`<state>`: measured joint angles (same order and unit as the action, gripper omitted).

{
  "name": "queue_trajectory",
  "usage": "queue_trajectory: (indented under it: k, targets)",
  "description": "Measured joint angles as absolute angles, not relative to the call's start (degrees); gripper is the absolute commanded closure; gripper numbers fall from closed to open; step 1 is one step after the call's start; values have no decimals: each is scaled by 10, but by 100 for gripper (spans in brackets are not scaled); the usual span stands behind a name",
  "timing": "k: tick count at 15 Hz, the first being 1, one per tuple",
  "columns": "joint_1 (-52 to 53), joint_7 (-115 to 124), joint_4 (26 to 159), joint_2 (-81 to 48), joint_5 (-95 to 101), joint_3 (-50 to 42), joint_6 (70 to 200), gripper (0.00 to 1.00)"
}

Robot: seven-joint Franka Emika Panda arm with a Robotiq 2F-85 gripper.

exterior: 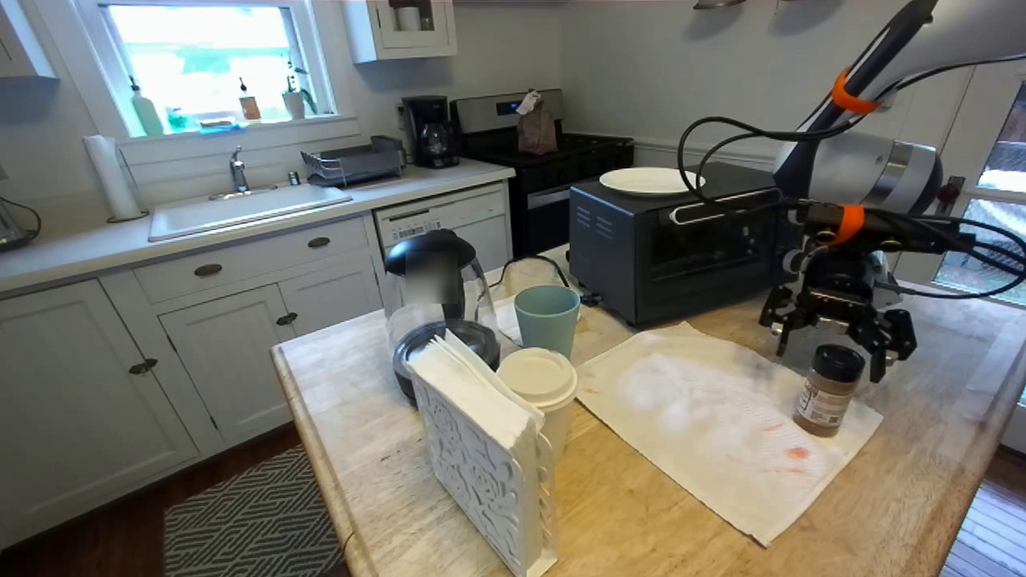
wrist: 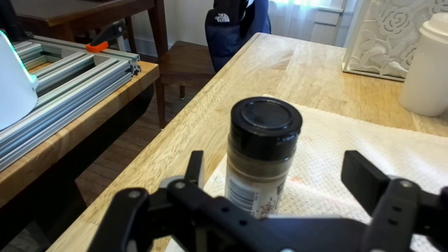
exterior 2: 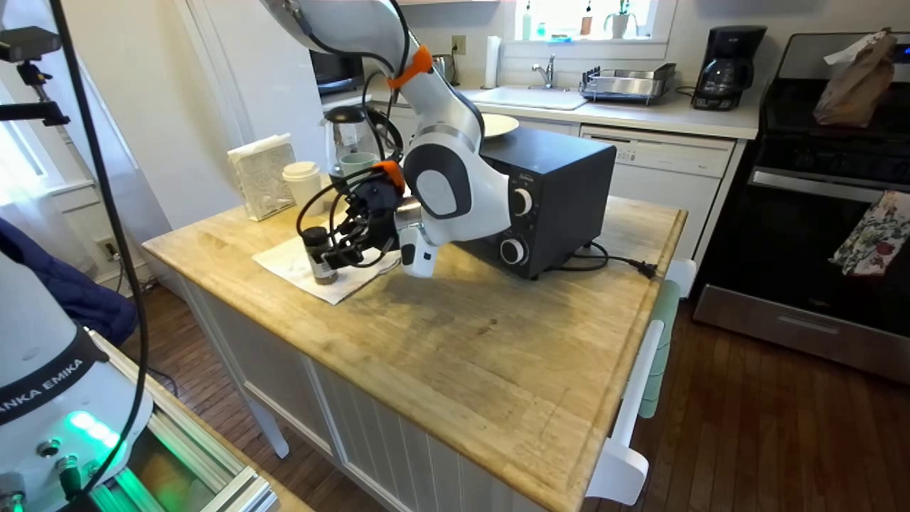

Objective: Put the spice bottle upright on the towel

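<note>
The spice bottle is a small clear jar with a black lid, brownish contents and a pale label. It stands upright, lid up, on the white stained towel (exterior: 689, 409), near one corner, in both exterior views (exterior: 826, 401) (exterior 2: 320, 262). My gripper (exterior: 830, 359) is open and low at the bottle's upper part. In the wrist view the bottle (wrist: 264, 140) shows between the two spread fingers of the gripper (wrist: 274, 168), closer to the left finger, with gaps on both sides. The bottle's base is hidden there behind the gripper's linkage.
The black toaster oven (exterior: 681, 248) with a white plate (exterior: 649, 181) on top stands behind the towel. A blue-green cup (exterior: 547, 316), a white lidded cup (exterior: 539, 377), a glass carafe (exterior: 441, 312) and a napkin box (exterior: 489, 473) stand beside it. The table edge runs near the bottle.
</note>
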<state>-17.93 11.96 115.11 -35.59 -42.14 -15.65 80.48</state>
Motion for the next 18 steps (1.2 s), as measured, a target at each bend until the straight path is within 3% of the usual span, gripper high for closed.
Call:
queue_trajectory:
  k: [7, 18]
  targets:
    - [-163, 145, 1184, -250, -344, -200, 859, 0]
    - [-123, 205, 1378, 5, -251, -167, 1175, 0]
